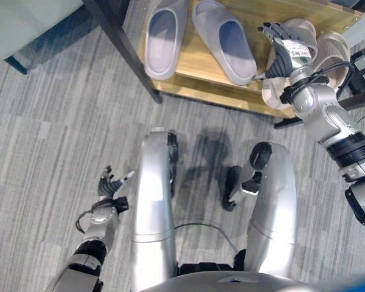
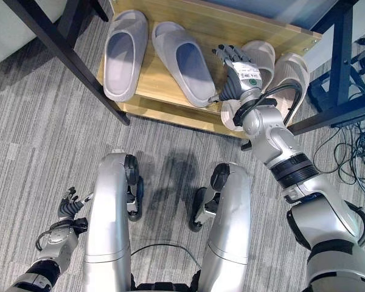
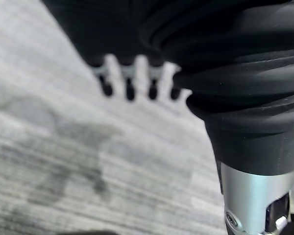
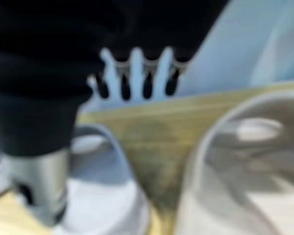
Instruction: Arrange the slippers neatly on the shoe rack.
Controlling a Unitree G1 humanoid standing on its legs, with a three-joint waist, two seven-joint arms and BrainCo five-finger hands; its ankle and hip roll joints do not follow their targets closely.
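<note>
Two grey slippers (image 1: 163,39) (image 1: 225,39) lie side by side on the wooden shoe rack shelf (image 1: 194,76), toes pointing away from me. To their right lie two beige slippers (image 2: 264,55) (image 2: 294,73); the nearer one's heel hangs over the shelf's front edge. My right hand (image 1: 287,52) is stretched out over the shelf between the right grey slipper (image 4: 103,196) and the first beige slipper (image 4: 245,171), with its fingers (image 4: 137,73) straight and holding nothing. Low at my left side, my left hand (image 1: 111,185) hangs open above the carpet.
A black frame leg (image 1: 125,45) slants down left of the shelf. More dark frame bars (image 2: 344,55) and loose cables (image 2: 359,164) are on the right. A pale upholstered piece (image 1: 24,24) stands at the far left. Grey striped carpet (image 1: 48,152) covers the floor.
</note>
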